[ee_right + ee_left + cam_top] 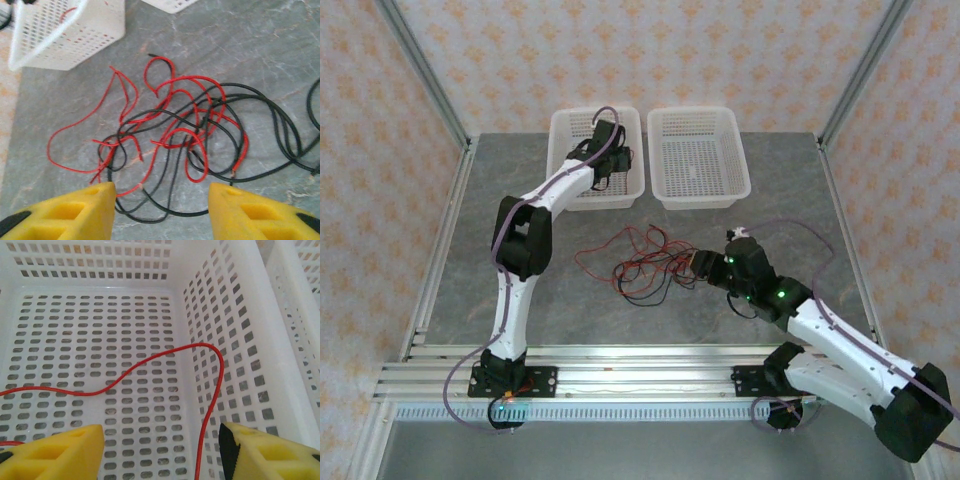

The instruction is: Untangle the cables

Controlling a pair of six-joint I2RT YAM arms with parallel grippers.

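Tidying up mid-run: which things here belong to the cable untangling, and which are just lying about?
In the job: tangle of red and black cables on the table; red cable in the left basket, below the open left pincer; open right pincer by the tangle.
Lying about: right basket, seemingly not in use.

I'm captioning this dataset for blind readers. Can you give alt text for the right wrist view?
A tangle of thin red and black cables lies on a grey marbled table, looped over one another. The right gripper is open at the bottom edge, holding nothing; a white perforated basket stands at upper left.
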